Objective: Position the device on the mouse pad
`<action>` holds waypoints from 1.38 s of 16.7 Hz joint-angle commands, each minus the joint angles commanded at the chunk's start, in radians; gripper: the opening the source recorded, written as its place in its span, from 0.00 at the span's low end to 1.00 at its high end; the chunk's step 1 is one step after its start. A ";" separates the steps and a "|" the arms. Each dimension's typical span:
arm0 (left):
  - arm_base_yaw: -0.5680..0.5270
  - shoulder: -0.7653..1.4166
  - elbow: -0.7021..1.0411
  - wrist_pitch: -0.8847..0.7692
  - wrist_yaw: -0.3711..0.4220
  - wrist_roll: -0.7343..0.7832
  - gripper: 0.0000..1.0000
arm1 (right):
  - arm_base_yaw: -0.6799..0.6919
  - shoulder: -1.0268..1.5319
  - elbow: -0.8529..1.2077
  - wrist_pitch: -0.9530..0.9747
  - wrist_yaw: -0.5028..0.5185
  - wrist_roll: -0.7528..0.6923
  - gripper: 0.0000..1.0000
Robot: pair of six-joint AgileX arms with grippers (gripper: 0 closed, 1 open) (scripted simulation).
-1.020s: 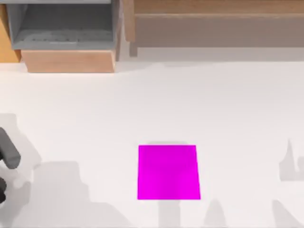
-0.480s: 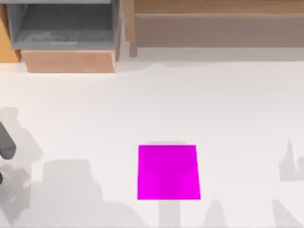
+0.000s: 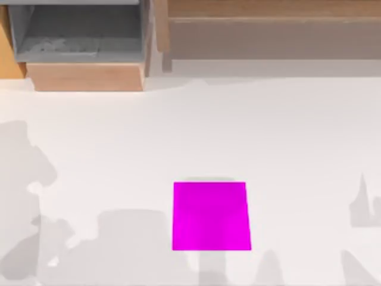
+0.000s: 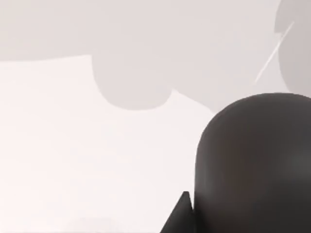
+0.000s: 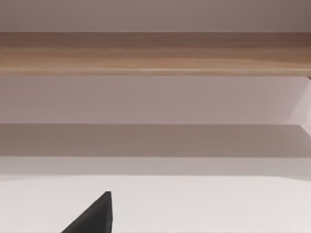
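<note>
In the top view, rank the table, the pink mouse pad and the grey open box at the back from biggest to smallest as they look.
1. Table, by far the largest.
2. Grey open box, cut off by the picture's edge.
3. Mouse pad; box and pad look close in size, so their order is unsure.

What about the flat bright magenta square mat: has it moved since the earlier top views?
No. The flat magenta square mat lies at the same spot in front of the long wooden shelf, with no shift either way.

- A white counter [image 3: 286,137] spreads across the top view, with soft grey shadows at about 7 and 8 o'clock.
- A grey open box [image 3: 80,36] on a wooden base sits at 11 o'clock.
- A long wooden shelf [image 3: 274,27] runs along 12 to 1 o'clock.
</note>
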 joint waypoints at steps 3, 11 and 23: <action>0.002 0.004 -0.002 0.002 0.000 0.002 0.00 | 0.000 0.000 0.000 0.000 0.000 0.000 1.00; -0.252 0.203 0.206 -0.029 -0.002 0.306 0.00 | 0.000 0.000 0.000 0.000 0.000 0.000 1.00; -0.972 0.656 0.684 -0.056 -0.001 1.212 0.00 | 0.000 0.000 0.000 0.000 0.000 0.000 1.00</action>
